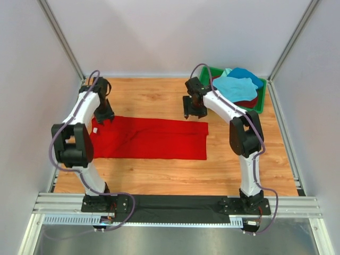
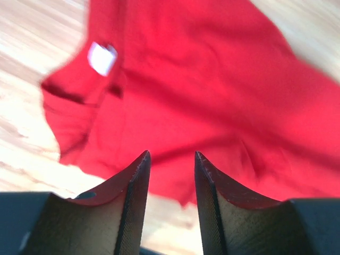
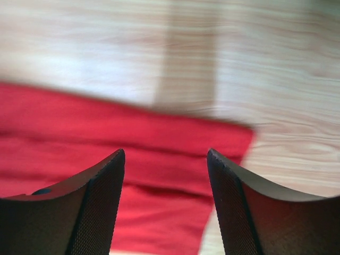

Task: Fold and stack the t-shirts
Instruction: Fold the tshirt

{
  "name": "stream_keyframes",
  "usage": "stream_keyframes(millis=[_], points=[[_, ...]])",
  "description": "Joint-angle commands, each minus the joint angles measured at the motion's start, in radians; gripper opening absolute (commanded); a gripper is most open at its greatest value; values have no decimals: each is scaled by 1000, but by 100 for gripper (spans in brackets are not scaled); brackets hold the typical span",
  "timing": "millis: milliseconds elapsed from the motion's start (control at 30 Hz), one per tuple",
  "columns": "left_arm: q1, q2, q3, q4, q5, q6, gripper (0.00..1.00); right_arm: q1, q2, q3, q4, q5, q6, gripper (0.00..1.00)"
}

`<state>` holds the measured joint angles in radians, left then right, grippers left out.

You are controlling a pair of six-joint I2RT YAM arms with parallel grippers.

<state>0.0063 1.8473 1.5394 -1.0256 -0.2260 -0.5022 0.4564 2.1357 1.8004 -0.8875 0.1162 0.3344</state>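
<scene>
Since the bright red t-shirt lies as a long, flat band across the wooden counter, just beyond the two arm bases, the lengthwise folding looks finished and the crosswise fold not yet made. The band runs left to right, between the arms, with its edges fairly straight and a few soft creases in the middle.

Over its left end hangs the left claw, fingers spread with only air between them. The collar end and its white tag sit just beyond the fingertips. Over the far right corner hangs the right claw, spread wider and also gripping nothing. That corner of the cloth lies below and ahead of it. Neither claw seems to touch the shirt, though both wrist views are blurred.

By my reading this is the pause between folds. The next move calls for a pinch on one short end, low enough to gather every layer at the edge and not just the top one. That end must then be lifted and carried over to meet the other without dragging the band askew.

Farther back, at the right rear corner, the green bin holds a turquoise t-shirt, a blue t-shirt and a dark red t-shirt, heaped unfolded and well apart from the red one.
</scene>
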Motion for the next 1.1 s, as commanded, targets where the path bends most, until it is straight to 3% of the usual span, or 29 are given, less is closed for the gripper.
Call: stream_keyframes(millis=[0, 100, 200, 333, 433, 767, 1067], points=[[-3, -134, -116, 97, 253, 158, 45, 62, -76, 45, 66, -232, 9, 66], [-42, -166, -232, 166, 402, 177, 42, 70, -37, 31, 140, -392, 90, 66], [-60, -158, -283, 214, 421, 163, 35, 70, 3, 71, 110, -437, 91, 66], [-81, -132, -274, 254, 403, 120, 35, 64, -16, 51, 90, -397, 48, 66], [-94, -88, -223, 193, 311, 87, 37, 59, -43, 10, 99, -406, 45, 66], [-101, 10, -147, 111, 228, 34, 40, 53, -79, -70, 130, -398, 45, 66], [-101, 53, -131, 108, 264, 48, 29, 44, -79, -75, 131, -401, 52, 66]])
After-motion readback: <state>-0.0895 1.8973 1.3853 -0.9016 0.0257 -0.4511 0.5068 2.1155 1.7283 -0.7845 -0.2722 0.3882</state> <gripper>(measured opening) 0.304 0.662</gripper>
